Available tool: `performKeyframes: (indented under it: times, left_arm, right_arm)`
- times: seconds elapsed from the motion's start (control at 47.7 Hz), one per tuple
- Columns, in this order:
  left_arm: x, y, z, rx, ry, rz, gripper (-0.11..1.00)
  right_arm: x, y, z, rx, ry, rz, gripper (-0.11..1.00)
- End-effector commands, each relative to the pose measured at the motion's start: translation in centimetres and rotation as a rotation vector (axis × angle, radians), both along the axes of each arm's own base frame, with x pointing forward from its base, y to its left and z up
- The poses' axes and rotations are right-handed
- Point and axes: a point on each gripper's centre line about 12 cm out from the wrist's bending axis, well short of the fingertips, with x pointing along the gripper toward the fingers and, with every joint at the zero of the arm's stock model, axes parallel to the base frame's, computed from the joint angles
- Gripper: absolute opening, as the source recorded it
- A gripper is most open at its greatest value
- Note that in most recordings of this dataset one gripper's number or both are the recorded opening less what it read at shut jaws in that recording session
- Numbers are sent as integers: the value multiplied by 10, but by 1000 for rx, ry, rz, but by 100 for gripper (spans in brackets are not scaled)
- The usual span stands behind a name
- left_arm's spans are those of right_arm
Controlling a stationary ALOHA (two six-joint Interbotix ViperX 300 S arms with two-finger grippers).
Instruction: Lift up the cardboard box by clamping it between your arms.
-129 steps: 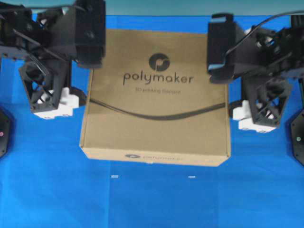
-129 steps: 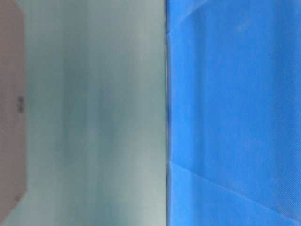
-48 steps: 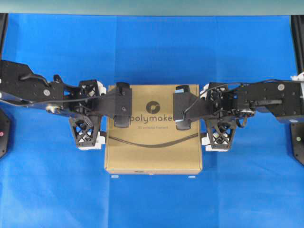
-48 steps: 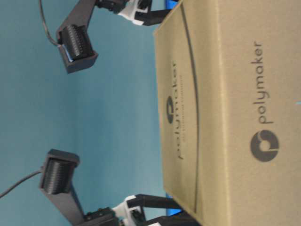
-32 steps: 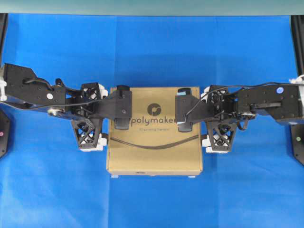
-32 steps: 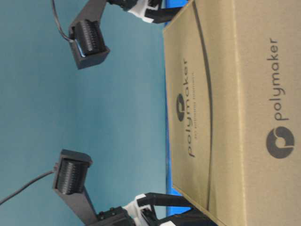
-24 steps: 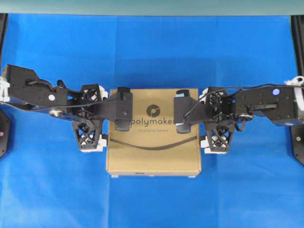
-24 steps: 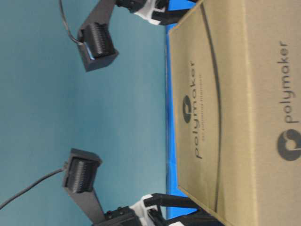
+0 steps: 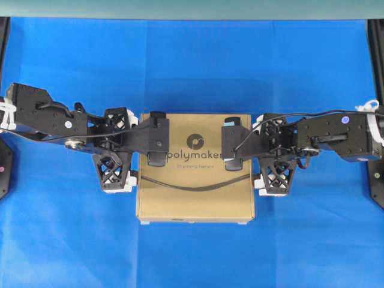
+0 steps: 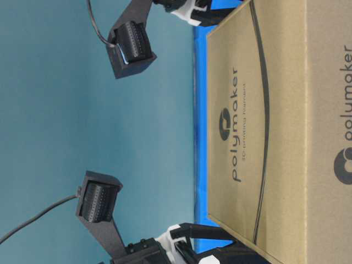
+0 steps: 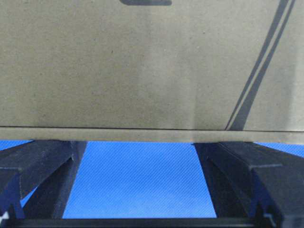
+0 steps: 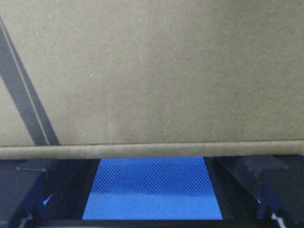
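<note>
Tan cardboard box [image 9: 195,168] sits mid-bench between our arms, the left tool [image 9: 135,157] at its nine o'clock edge, the right tool [image 9: 258,159] at three o'clock, both with fingers spread wide, about equally near.

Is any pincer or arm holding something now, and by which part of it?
The flat tan cardboard box is clamped by its two opposite side edges between the left pincer and right pincer, both open.

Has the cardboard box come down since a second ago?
Yes. In the table-level view, which is turned sideways, the cardboard box has shifted right, toward the blue cloth. Overhead, its front edge sits almost on the two white marks.
</note>
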Motion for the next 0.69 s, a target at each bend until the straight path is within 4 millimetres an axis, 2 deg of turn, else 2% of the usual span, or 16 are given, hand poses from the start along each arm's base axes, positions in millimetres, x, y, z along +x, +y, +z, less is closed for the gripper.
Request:
performKeyframes:
  times: [0.0, 0.671]
  left_arm:
    - [9, 2, 3, -14, -60, 32, 87]
    - [-15, -1, 6, -11, -56, 22, 87]
  right_arm:
    - [9, -1, 10, 10, -74, -35, 99]
    - [-17, -1, 12, 22, -205, -78, 99]
